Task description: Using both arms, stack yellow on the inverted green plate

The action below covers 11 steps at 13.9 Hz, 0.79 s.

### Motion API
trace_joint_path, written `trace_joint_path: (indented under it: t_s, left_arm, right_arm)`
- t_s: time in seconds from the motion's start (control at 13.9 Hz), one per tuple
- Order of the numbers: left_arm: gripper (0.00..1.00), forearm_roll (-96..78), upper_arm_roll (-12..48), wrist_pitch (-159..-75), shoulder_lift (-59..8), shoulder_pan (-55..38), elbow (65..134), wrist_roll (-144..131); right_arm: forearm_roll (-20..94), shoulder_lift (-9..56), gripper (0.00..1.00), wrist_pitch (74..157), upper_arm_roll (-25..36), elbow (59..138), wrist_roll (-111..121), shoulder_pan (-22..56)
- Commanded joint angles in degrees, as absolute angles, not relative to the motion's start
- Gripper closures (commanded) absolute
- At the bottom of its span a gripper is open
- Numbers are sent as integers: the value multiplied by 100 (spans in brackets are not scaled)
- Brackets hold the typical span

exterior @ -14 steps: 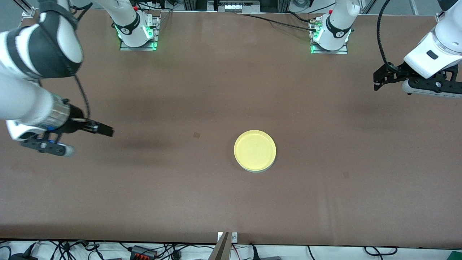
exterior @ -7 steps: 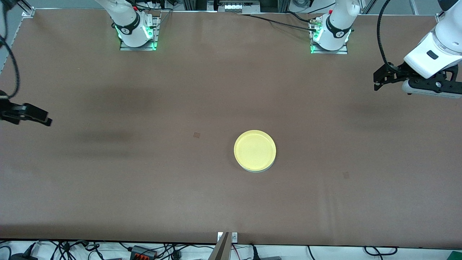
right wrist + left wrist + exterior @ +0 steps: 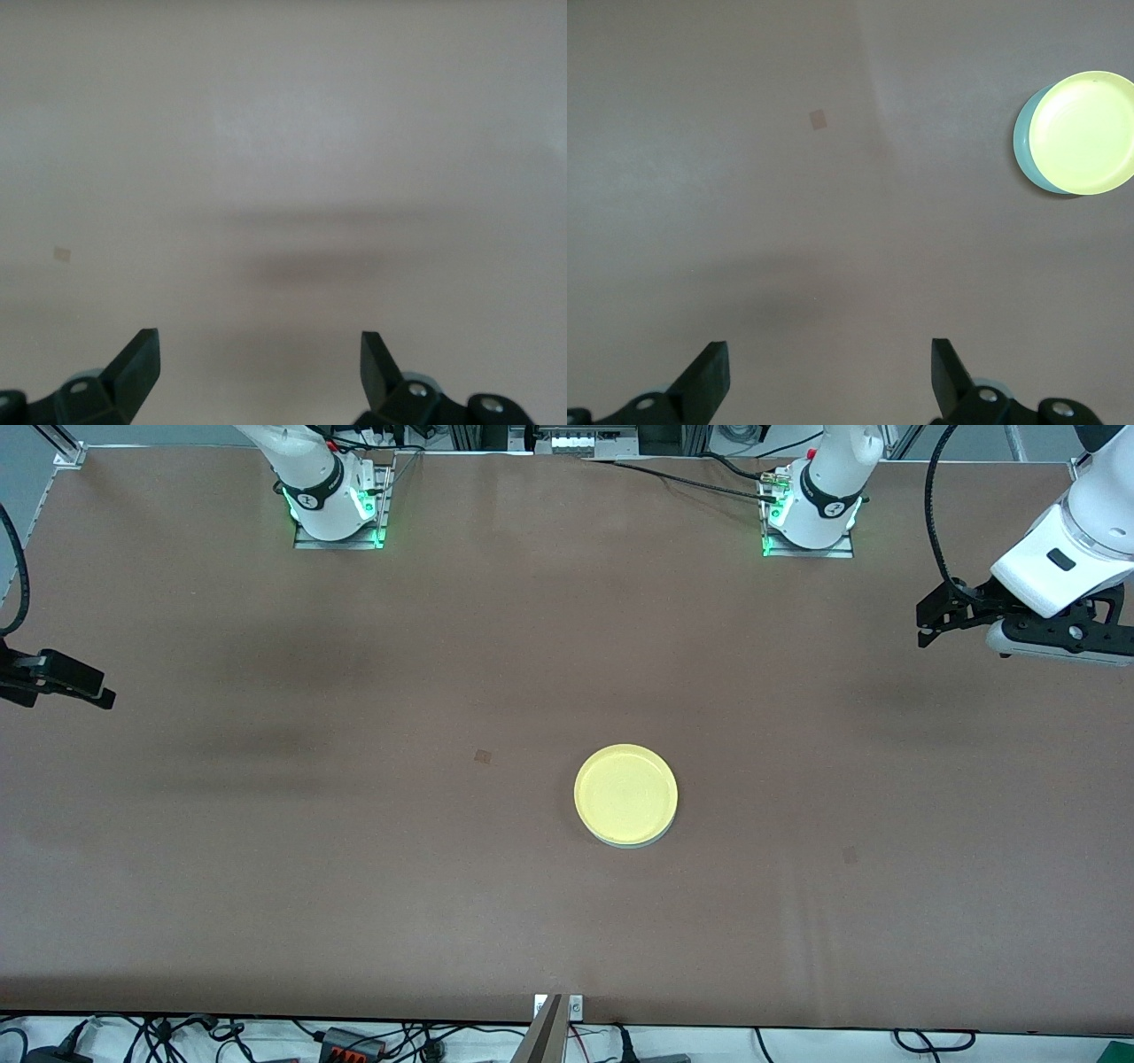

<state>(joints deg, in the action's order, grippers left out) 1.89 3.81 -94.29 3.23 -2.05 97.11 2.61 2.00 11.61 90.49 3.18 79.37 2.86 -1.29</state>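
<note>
Both my grippers spread & empty, left gripper [image 3: 828,381] up over left-arm end of table [image 3: 354,886], right gripper [image 3: 257,376] over right-arm end; yellow [image 3: 625,793] sits on green plate [image 3: 1025,146] mid-table, prob light, stiff, slick, so I'd pinch the rim edge.

Brown table cover [image 3: 496,646] with a small dark square mark [image 3: 483,756] near centre, a fainter mark [image 3: 850,856] at about 4 o'clock from it, and tangled cables [image 3: 221,1036] along the 6 o'clock edge
</note>
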Motion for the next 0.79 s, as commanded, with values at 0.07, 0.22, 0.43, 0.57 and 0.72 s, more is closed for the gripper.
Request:
trace_joint_path:
  t_s: [0.07, 0.22, 0.43, 0.57, 0.72]
  left_arm:
    - [0, 105, 396, -9378, 281, -193, 9606, 237]
    - [0, 114, 395, -9378, 281, -193, 9606, 237]
    - [0, 114, 396, -9378, 281, -193, 9606, 237]
    - [0, 132, 396, -9378, 281, -193, 9606, 237]
    - [0, 132, 396, -9282, 281, -193, 9598, 246]
  right_arm:
    - [-121, 125, 0, 9588, 273, 9411, 264, -114]
    - [-343, 62, 0, 9545, 264, 9475, 229, -36]
    - [-308, 44, 0, 9475, 264, 9483, 229, -35]
    - [-316, 105, 0, 9457, 264, 9414, 246, -44]
    - [-316, 123, 0, 9431, 264, 9378, 229, -26]
